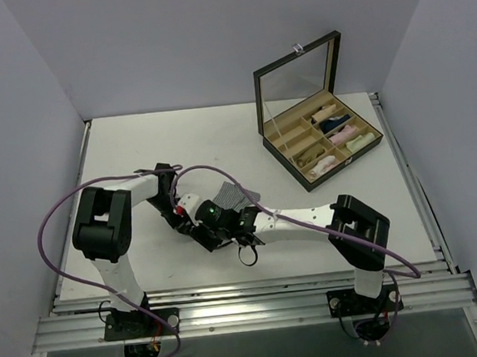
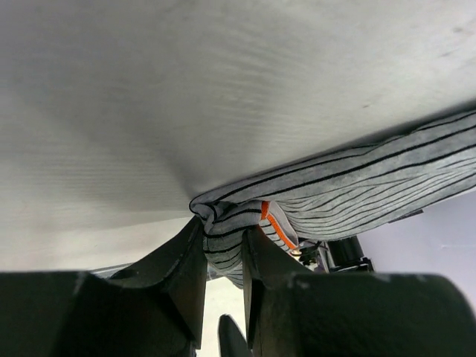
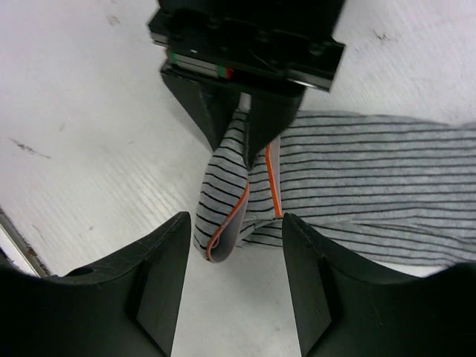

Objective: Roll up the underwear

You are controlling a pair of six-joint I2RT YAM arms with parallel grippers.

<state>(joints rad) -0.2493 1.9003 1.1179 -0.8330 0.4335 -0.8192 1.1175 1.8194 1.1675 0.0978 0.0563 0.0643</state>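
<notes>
box [image 1: 287,164]: lid open, far right | rolled garments [image 1: 325,164]: inside compartments | table [image 1: 135,146]: white

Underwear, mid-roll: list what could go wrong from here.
1. The left gripper pinches only a narrow fold at the edge of the underwear; the cloth may slip out and the fold flop open.
2. The right gripper stands open astride that same fold, close to the left gripper; closing or advancing could knock it.
3. Most of the garment lies flat on the table; a pull might drag it rather than roll it.
</notes>
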